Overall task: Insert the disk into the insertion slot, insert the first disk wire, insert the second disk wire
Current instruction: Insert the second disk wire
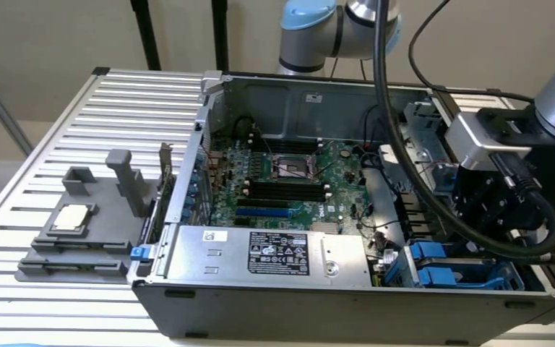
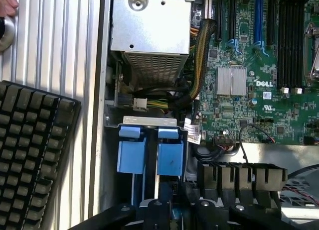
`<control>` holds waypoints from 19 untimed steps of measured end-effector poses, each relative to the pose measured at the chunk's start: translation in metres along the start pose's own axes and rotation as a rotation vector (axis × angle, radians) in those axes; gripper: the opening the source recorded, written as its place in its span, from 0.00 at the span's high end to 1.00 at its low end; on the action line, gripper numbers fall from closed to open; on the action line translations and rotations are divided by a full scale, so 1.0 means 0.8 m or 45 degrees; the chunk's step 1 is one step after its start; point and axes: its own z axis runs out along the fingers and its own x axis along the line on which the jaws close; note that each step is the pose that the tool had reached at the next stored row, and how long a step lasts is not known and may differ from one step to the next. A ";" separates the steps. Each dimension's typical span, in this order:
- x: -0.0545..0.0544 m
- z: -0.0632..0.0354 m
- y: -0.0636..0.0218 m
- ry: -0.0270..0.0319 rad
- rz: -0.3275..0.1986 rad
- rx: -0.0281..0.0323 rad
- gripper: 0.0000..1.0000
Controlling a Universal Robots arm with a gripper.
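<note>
While it is hanging over the case corner, tool [image 1: 490, 210]: nearly closed, cannot tell if holding anything.
disk [image 2: 132, 153]: blue carrier is sitting just ahead of tool, seemingly lying in insertion slot [image 1: 441, 269].

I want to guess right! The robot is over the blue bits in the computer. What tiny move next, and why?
Probably opening the fingers to let go at the insertion slot: the gripper hangs close over its blue tabs, seemingly lined up with them.
</note>
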 end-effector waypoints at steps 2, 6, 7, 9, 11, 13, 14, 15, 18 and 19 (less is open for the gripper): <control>0.000 -0.012 0.003 0.0026 0.000 -0.0001 0.75; -0.001 -0.019 0.016 0.0026 -0.004 -0.0002 0.75; -0.001 -0.020 0.020 0.0030 -0.006 -0.0003 0.75; -0.001 -0.021 0.027 0.0030 -0.008 -0.0003 0.78; -0.001 -0.022 0.033 0.0031 -0.010 -0.0002 0.89; -0.001 -0.022 0.034 0.0030 -0.011 0.0009 0.89; -0.001 -0.022 0.034 0.0030 -0.011 0.0010 0.89; -0.001 -0.022 0.034 0.0033 -0.011 0.0011 0.89; -0.001 -0.022 0.034 0.0032 -0.011 0.0015 0.89; -0.001 -0.022 0.034 0.0033 -0.011 0.0016 0.89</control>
